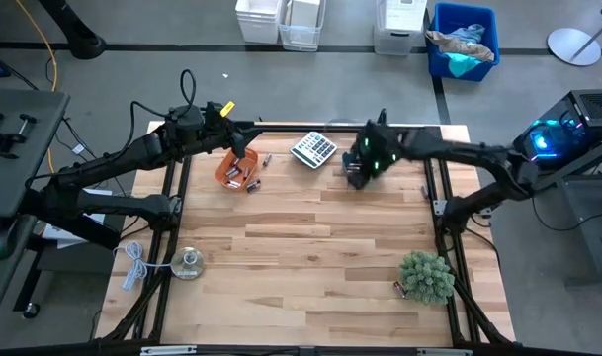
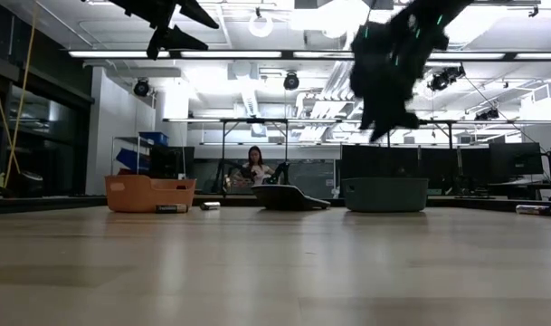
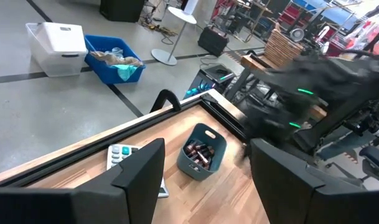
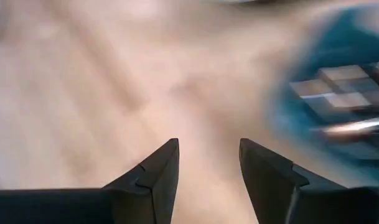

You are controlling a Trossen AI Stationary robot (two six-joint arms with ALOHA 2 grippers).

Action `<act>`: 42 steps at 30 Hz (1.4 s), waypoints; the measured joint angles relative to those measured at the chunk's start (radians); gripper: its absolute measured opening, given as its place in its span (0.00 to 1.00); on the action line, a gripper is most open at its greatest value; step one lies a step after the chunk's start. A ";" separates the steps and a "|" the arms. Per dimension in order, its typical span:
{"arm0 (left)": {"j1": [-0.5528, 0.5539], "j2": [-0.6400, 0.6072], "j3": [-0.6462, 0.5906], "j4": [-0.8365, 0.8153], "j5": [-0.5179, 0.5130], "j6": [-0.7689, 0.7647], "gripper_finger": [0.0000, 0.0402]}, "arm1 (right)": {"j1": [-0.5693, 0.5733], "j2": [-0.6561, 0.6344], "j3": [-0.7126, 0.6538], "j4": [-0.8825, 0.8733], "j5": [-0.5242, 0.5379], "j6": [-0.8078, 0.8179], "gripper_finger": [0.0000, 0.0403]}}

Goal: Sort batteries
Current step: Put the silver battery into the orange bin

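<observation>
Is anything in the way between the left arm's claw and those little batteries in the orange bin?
Nothing visible. The left gripper hangs with open, empty jaws above the orange bin, and the loose batteries lie beside it. The calculator sits off to the side, clear of that path.

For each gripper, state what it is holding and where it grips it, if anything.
Nothing is held. The left gripper is open and empty above the orange bin; the right gripper shows only bare gap between its fingers.
</observation>
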 joint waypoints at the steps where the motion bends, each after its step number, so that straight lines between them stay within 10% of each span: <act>1: 0.000 0.000 0.000 0.000 0.000 0.000 0.55 | 0.061 -0.023 0.000 -0.004 -0.017 0.026 0.41; 10: 0.000 0.000 0.000 0.007 0.000 0.043 0.55 | 0.772 0.007 0.000 -0.117 -0.008 0.567 0.41; 14: 0.000 0.000 0.000 0.007 0.012 0.043 0.55 | 0.934 0.127 -0.001 -0.228 -0.189 0.744 0.41; 42: 0.000 0.000 0.000 0.006 0.031 0.053 0.55 | 0.906 0.523 0.001 -0.290 -0.332 0.561 0.41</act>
